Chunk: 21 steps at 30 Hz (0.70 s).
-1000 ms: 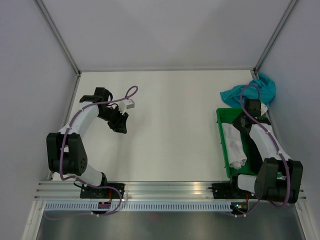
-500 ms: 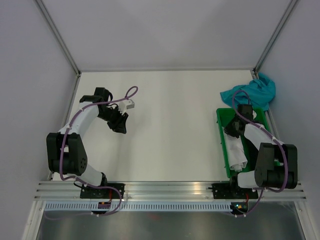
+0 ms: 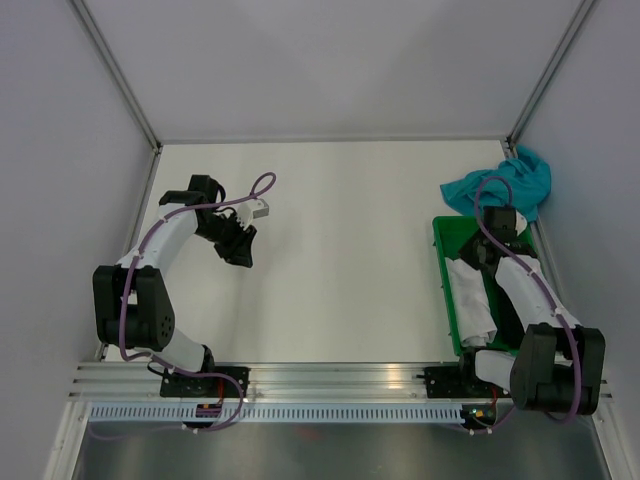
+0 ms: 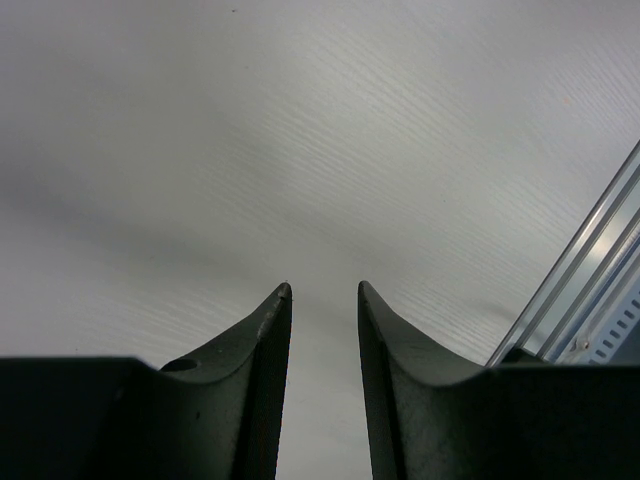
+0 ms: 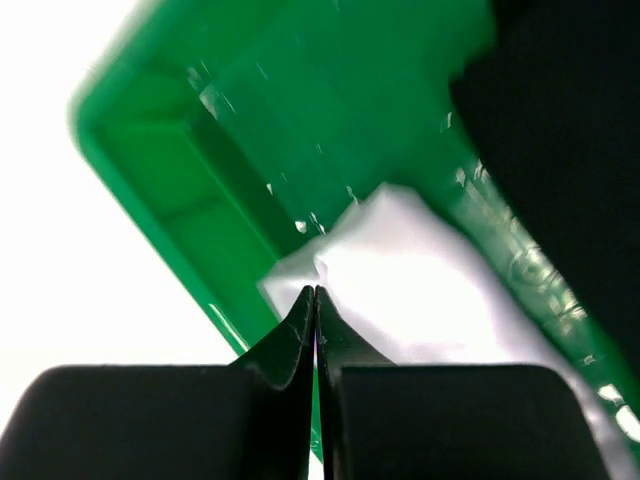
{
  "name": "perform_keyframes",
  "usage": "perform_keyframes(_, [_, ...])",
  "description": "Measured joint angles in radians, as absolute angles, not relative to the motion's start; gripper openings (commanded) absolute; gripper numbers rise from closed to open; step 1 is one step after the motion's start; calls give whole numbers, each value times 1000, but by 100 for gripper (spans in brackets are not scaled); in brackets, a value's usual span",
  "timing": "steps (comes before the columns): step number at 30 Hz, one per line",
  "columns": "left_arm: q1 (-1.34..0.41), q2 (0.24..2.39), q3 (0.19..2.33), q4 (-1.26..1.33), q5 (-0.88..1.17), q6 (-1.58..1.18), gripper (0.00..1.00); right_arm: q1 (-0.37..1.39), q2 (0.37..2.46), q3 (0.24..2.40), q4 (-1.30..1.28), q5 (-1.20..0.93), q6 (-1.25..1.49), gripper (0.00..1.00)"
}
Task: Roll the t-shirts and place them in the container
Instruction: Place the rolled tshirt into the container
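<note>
The white t-shirt [image 3: 470, 300] lies bunched in the green crate [image 3: 443, 240] at the right. In the right wrist view the white t-shirt [image 5: 420, 270] rises to a peak at my fingertips, above the crate's floor [image 5: 200, 140]. My right gripper [image 3: 482, 256] [image 5: 315, 292] is shut, pinching that peak of the white cloth. The teal-blue t-shirt [image 3: 510, 182] lies crumpled on the table behind the crate. My left gripper [image 3: 240, 255] [image 4: 324, 290] is open and empty, low over the bare white table at the left.
Grey walls enclose the table on three sides. An aluminium rail [image 3: 330, 380] runs along the near edge and shows in the left wrist view [image 4: 590, 280]. The right arm's purple cable [image 3: 482, 200] loops over the teal shirt's edge.
My right gripper moved toward the near side, then partly back, and the white shirt lies much as before. The left arm has not moved.
</note>
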<state>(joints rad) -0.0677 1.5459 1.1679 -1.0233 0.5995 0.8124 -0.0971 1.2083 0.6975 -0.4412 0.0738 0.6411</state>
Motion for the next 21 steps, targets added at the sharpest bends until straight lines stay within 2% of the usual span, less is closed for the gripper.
perform_keyframes(2, [-68, 1546, 1168, -1023, 595, 811, 38, -97, 1201, 753, -453, 108, 607, 13])
perform_keyframes(3, [-68, 1546, 1168, -1023, 591, 807, 39, -97, 1189, 780, -453, 123, 586, 35])
perform_keyframes(5, [-68, 1542, 1168, -1023, 580, 798, 40, -97, 1142, 817, -449, 159, 540, 51])
perform_keyframes(7, [-68, 1529, 1168, -1023, 574, 789, 44, -97, 1066, 834, -439, 191, 491, 74])
perform_keyframes(8, [-68, 1518, 1168, -1023, 572, 782, 52, -96, 1023, 837, -432, 208, 465, 82])
perform_keyframes(9, [-68, 1504, 1168, -1023, 568, 778, 55, -96, 991, 838, -426, 224, 441, 88])
perform_keyframes(10, [-68, 1489, 1168, -1024, 565, 770, 62, -96, 950, 838, -422, 241, 418, 91])
perform_keyframes(11, [-68, 1467, 1165, -1022, 558, 764, 63, -96, 915, 838, -419, 255, 397, 93])
perform_keyframes(12, [-68, 1441, 1160, -1023, 553, 753, 77, -96, 884, 838, -418, 269, 379, 96])
perform_keyframes(13, [-68, 1411, 1152, -1021, 549, 748, 99, -96, 860, 838, -418, 278, 364, 97])
perform_keyframes(21, [-68, 1135, 968, -959, 413, 622, 100, -96, 725, 761, -436, 309, 321, 98])
